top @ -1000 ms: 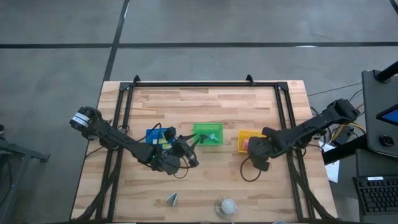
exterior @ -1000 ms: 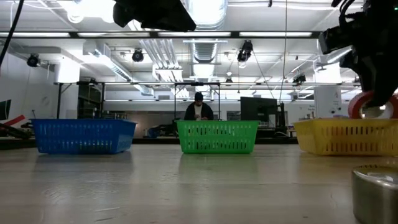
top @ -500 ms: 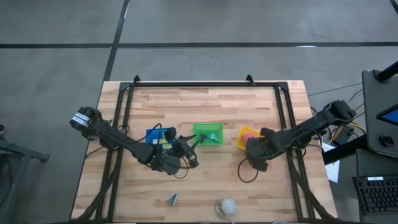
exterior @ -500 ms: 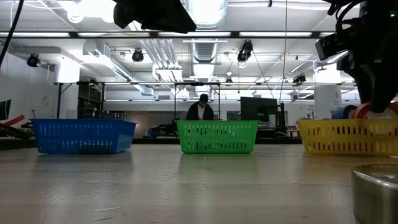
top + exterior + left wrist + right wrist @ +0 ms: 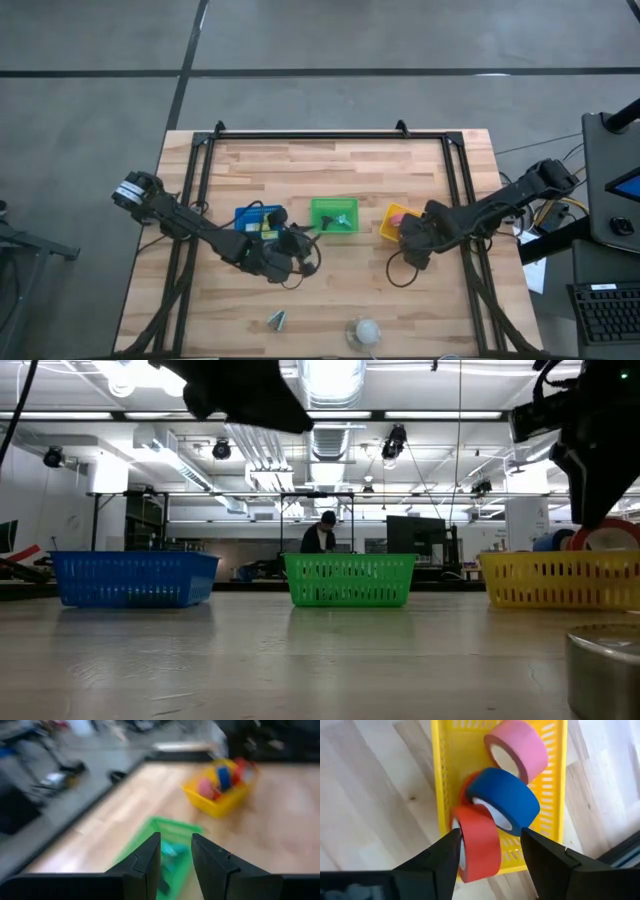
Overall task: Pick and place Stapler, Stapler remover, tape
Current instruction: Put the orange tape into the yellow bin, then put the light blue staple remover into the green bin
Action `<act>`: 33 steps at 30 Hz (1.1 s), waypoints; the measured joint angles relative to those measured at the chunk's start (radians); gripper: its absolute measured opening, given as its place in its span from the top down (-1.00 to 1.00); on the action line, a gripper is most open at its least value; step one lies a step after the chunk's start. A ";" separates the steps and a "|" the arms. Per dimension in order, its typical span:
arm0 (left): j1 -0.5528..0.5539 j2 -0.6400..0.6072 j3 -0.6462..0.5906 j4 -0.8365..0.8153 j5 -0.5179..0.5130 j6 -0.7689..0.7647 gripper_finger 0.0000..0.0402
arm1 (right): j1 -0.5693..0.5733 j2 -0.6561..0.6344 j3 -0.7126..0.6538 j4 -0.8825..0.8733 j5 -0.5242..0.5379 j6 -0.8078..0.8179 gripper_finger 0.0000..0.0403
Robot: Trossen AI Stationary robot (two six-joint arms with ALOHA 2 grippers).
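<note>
1. The tape rolls sit in the yellow basket [image 5: 447, 780]: a red roll [image 5: 477, 845] on edge at the near wall, a dark blue roll [image 5: 507, 795] leaning against it, a pink-red roll [image 5: 520, 747] beyond, and another red one mostly hidden beneath.
2. My right claw [image 5: 490, 852] hangs just above the red roll, fingers spread, pinching nothing.
3. My left claw [image 5: 175, 862] hovers near the green basket [image 5: 333, 215], fingers slightly apart and empty.
4. A blue basket [image 5: 135, 578] stands left of the green one.

tape: four rolls in yellow basket [image 5: 552, 780] | pink roll [image 5: 517, 749] on edge at one end | dark blue roll [image 5: 504, 800] mid, leaning on orange-red roll [image 5: 466, 795] | red roll [image 5: 479, 849] upright at other end
</note>
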 joint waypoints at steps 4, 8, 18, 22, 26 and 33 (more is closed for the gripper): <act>-0.005 -0.001 0.000 -0.127 0.203 -0.095 0.44 | 0.002 -0.046 0.000 0.031 0.001 0.002 0.00; -0.005 -0.002 0.000 -0.262 0.473 -0.314 0.44 | 0.002 -0.100 0.000 0.103 0.005 -0.001 0.01; -0.088 -0.002 0.000 -0.526 0.743 -0.746 0.44 | 0.011 -0.187 0.000 0.451 0.055 -0.119 0.01; -0.145 -0.002 0.000 -0.519 0.785 -0.823 0.44 | 0.011 -0.181 0.000 0.591 0.055 -0.222 0.01; -0.187 -0.002 0.000 -0.520 0.838 -0.928 0.44 | 0.011 -0.181 0.000 0.644 0.062 -0.268 0.01; -0.241 0.003 -0.001 -0.471 0.902 -1.041 0.44 | 0.010 -0.175 -0.002 0.643 0.110 -0.273 0.01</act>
